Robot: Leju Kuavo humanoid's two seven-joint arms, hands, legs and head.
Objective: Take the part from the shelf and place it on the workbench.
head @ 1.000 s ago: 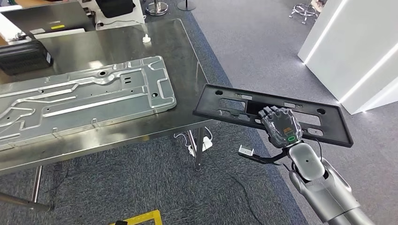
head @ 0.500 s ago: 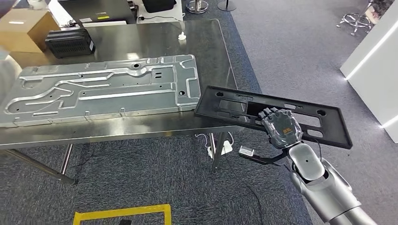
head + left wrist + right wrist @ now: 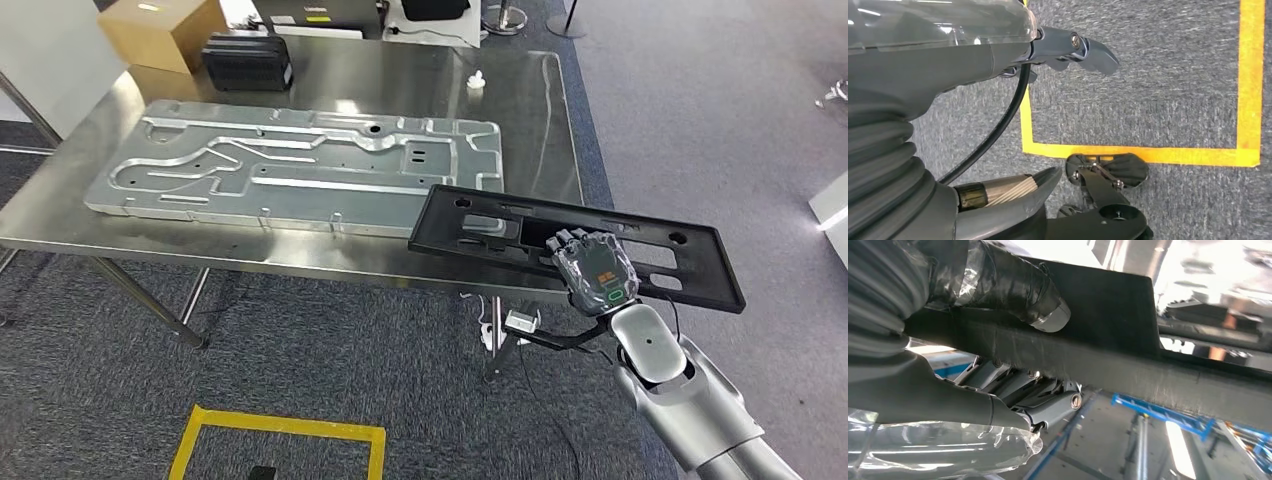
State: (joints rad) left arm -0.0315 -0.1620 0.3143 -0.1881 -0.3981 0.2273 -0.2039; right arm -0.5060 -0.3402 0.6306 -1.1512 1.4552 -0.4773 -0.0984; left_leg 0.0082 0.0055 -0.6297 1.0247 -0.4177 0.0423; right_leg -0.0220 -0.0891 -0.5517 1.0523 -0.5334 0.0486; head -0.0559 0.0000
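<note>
The part is a long black plastic frame [image 3: 500,228] with cut-outs. My right hand [image 3: 595,270] grips it near its middle, and it hangs level in the air. Its left end overlaps the near right corner of the steel workbench [image 3: 545,120]; its right end juts out over the carpet. In the right wrist view the thumb [image 3: 1023,290] presses one face of the black frame [image 3: 1128,355] and the fingers [image 3: 1048,400] curl under the other. My left hand [image 3: 1068,47] hangs over the carpet with nothing in it, its fingers apart.
A large stamped metal panel [image 3: 290,175] covers much of the workbench. At the far edge stand a cardboard box [image 3: 165,30], a black case [image 3: 247,60] and a small white piece [image 3: 476,79]. Yellow floor tape [image 3: 280,435] marks the carpet near me.
The whole view has swung, so the workbench now lies further right and more fully in sight. The frame's left end now overlaps the bench corner. My right hand keeps its hold.
</note>
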